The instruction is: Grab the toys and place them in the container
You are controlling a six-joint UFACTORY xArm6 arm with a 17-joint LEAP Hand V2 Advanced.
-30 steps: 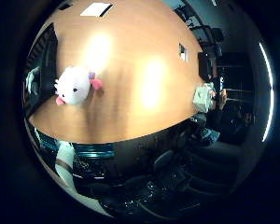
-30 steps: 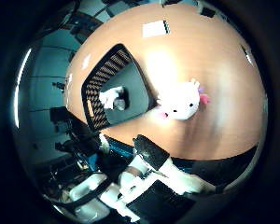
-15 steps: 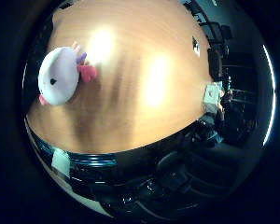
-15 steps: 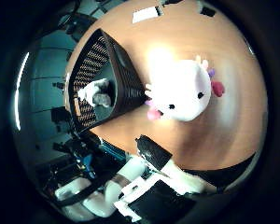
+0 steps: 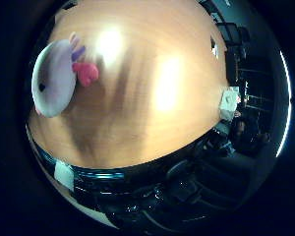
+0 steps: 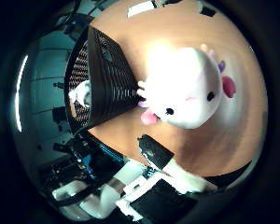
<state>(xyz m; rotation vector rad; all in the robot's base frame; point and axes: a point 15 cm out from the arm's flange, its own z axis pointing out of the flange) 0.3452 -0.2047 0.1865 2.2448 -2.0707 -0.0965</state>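
Wooden table [image 5: 152, 98] under the palm, with a white plush [image 6: 186, 91] close below.

Little finger side: the plush lies on the table, its pink frills toward the bright glare; dark chairs [image 5: 236, 44] stand past the table's far edge. Thumb side: the plush fills much of the view, lying just beside the black mesh container [image 6: 102, 84], touching or nearly touching its wall. A pale toy [image 6: 81, 95] already sits inside the container. Parts of the hand [image 6: 151, 179] show at the edge; whether its fingers are curled I cannot tell.
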